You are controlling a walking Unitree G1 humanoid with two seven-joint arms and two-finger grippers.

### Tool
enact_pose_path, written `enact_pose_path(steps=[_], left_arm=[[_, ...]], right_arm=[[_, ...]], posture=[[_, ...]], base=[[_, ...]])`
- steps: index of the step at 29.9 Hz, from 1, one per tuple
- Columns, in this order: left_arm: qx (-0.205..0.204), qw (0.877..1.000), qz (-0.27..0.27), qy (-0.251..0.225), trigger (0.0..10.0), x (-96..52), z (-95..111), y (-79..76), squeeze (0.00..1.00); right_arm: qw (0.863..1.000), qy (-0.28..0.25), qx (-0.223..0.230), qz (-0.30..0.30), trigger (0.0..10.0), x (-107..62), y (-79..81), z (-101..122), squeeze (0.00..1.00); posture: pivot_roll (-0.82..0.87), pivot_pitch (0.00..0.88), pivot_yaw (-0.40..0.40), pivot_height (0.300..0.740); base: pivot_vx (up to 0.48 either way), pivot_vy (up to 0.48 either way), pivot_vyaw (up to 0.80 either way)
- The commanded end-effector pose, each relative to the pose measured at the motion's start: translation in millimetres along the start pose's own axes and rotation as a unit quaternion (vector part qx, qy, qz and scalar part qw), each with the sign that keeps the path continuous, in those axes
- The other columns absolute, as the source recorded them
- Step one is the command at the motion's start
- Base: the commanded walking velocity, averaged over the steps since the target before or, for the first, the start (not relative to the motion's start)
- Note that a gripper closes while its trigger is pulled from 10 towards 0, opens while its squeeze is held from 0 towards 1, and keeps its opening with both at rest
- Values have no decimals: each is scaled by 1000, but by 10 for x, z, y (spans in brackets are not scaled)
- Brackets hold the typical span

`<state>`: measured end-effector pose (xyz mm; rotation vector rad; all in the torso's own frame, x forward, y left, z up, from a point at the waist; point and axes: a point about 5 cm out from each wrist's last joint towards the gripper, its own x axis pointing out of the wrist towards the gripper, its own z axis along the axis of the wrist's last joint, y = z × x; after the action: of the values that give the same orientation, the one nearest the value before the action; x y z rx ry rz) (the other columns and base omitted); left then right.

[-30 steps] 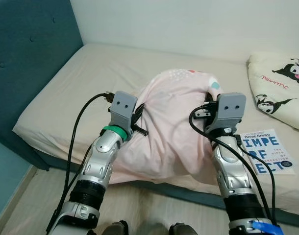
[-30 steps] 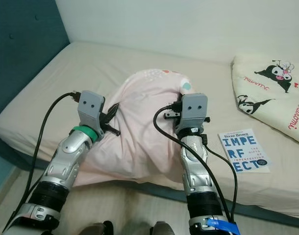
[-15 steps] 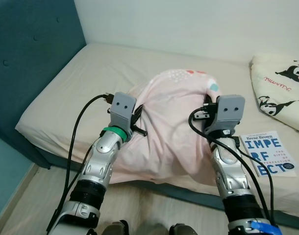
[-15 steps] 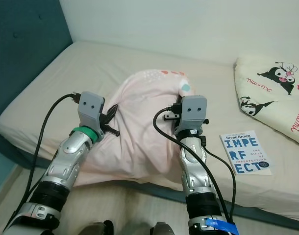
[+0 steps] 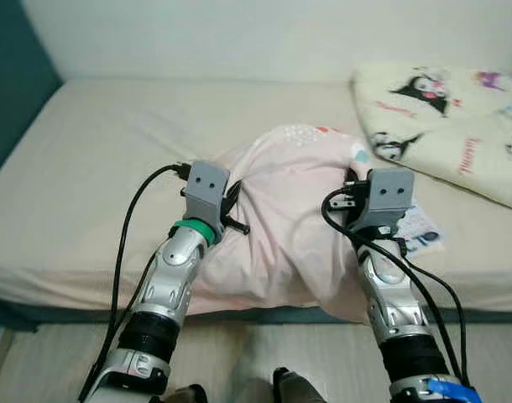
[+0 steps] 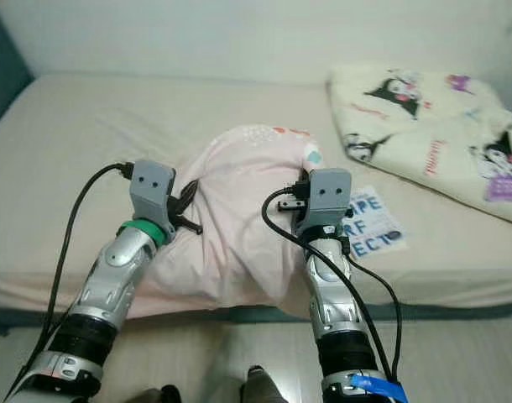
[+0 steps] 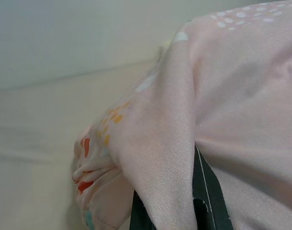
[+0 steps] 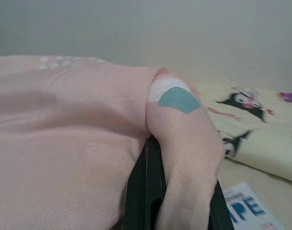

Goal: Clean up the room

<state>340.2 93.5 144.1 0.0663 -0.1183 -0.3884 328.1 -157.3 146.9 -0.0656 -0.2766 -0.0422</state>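
We're looking down on the bed (image 5: 88, 168), its beige sheet running wide on both sides of our two grippers and on beyond them to the pale wall (image 5: 239, 34).

Out past the right gripper (image 5: 353, 178), on its outer side, lies the cream cartoon-print blanket (image 6: 424, 126), well apart from the fingers and cut off at the picture's edge.

Between the two grippers bulges the pink pillow (image 5: 289, 218), the big thing in play, its near edge hanging over the side of the mattress. The left gripper (image 5: 232, 200) has its black fingers (image 7: 203, 191) closed on a fold of the pillow's cloth; the wrist view shows the fabric draped right over them, so most of each finger is buried. The right gripper does the same on the far corner: its fingers (image 8: 146, 191) stand apart, one on each side of a thick fold of pink cloth with a teal patch on it, gripping that corner.

Just beside the right gripper, on its outer side, there's the book (image 6: 369, 225), lying flat on the sheet. The wrist housing covers part of its cover, so we read only bits of the big blue letters.

Down near our feet, a strip of pale wooden floor (image 5: 239, 353).
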Motion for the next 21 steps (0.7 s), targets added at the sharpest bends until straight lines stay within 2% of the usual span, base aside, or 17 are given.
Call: enact_pose_path(steps=[1, 13, 14, 21], left_arm=[[3, 1000, 7, -15, 10000, -20, 42, 2, 0], [2, 999, 35, -24, 10000, -44, 79, 76, 0], [-27, 998, 55, -21, 10000, -72, 32, 109, 0], [-24, 998, 57, -23, 10000, -77, 43, 115, 0]], right_arm=[[999, -29, 3, -19, 10000, 16, -73, 87, 0], [999, -38, 6, -12, 10000, 100, -70, 137, 0], [999, -51, 6, 6, 10000, 136, 22, 201, 0], [998, -54, 8, 12, 10000, 141, 46, 209, 0]], posture=[[24, 36, 29, 740], [39, 24, 5, 740], [26, 26, 9, 740], [34, 28, -4, 740]], base=[[0, 0, -800], [0, 0, -800], [0, 0, 0], [0, 0, 0]])
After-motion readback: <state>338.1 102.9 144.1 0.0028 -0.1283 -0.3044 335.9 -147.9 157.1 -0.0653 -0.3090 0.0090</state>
